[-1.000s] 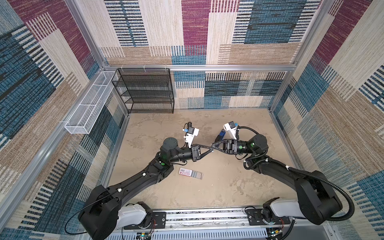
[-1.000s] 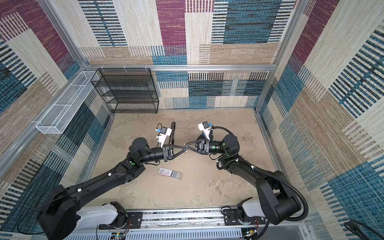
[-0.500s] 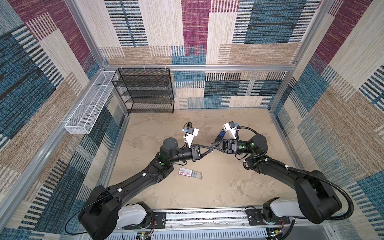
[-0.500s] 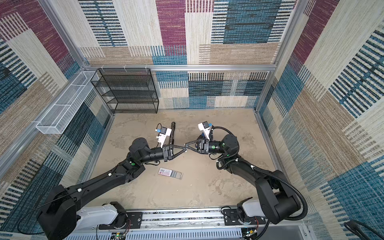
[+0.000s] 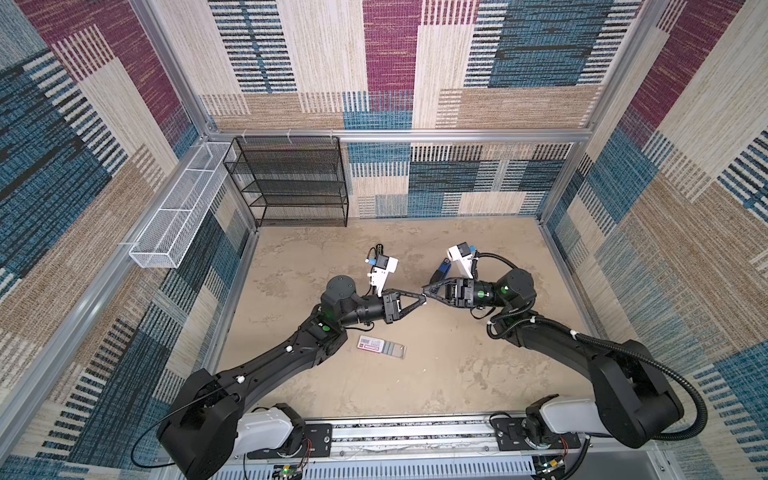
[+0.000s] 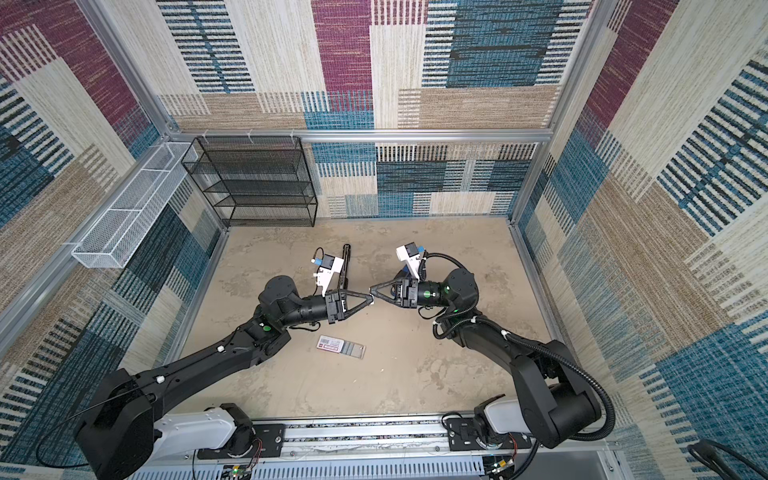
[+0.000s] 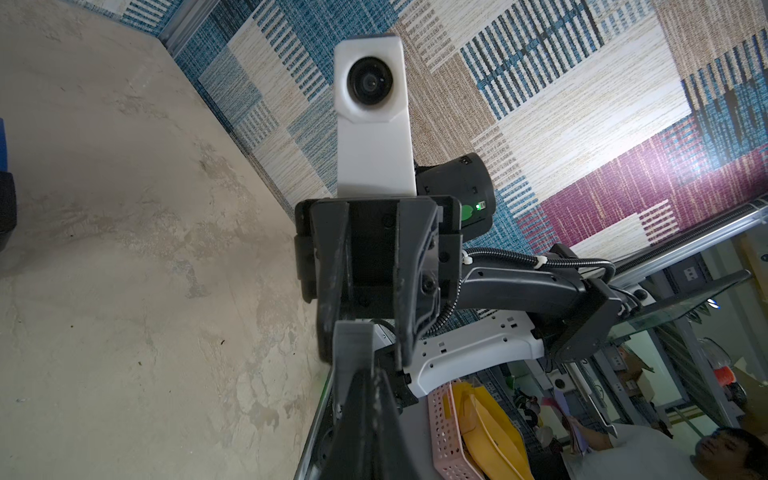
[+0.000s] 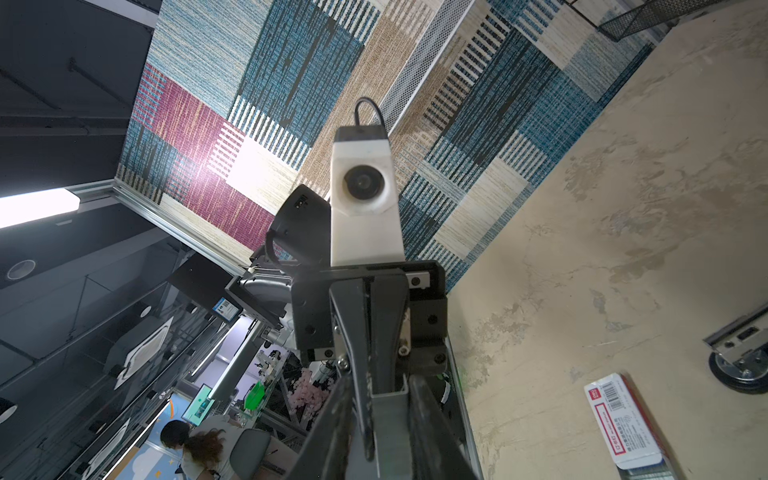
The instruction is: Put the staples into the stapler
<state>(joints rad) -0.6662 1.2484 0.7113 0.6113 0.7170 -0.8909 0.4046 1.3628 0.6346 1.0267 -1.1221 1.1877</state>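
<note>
The only print in the scene is on the staple box. It has a white card face with a black barcode, a small red logo at one corner and a red-outlined panel of fine text, all too small to read. In both top views the staple box lies flat on the table, toward the front of centre. A clear tray is drawn partly out of one end and holds thin grey staples in strips.

Both arms reach in from the front rail with elbows out and wrists level. The left gripper and the right gripper point at each other tip to tip, raised above the table behind the box. Between them is a single grey staple strip. The left gripper's fingers are pressed together on one end of it. In the right wrist view the staple strip runs in between the right gripper's fingers, which stand a little apart on either side. Whether they press on it cannot be told.

A long black piece lies on the table behind the left wrist camera. A blue piece shows beneath the right wrist camera. Neither is clear enough to name.

A black mesh shelf stands against the back wall and a white wire basket hangs along the left wall, both well apart from the arms.
</note>
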